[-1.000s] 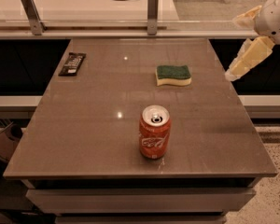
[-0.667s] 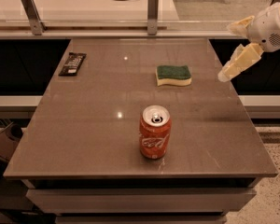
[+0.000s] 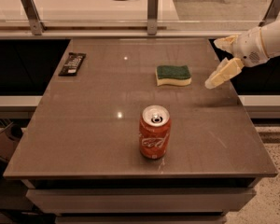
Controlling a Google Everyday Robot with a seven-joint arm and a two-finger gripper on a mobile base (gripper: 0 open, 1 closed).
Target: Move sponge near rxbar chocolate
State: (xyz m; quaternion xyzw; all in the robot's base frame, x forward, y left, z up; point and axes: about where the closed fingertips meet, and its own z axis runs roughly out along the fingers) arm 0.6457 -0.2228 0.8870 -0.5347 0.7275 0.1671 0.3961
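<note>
The sponge [image 3: 173, 74], dark green on top with a pale yellow body, lies flat on the table right of centre. The rxbar chocolate [image 3: 72, 63], a thin black bar, lies near the table's far left edge. My gripper [image 3: 213, 63] hangs over the table's right side, just right of the sponge and apart from it. Its pale fingers [image 3: 222, 73] are spread open and hold nothing.
An orange-red soda can [image 3: 154, 132] stands upright near the front middle of the brown table [image 3: 84, 139]. A rail with metal posts [image 3: 152, 7] runs behind the table. The table's right edge is below my arm.
My gripper has moved left and down, from beyond the table's right edge to over the table beside the sponge. The sponge, bar and can have not moved.
</note>
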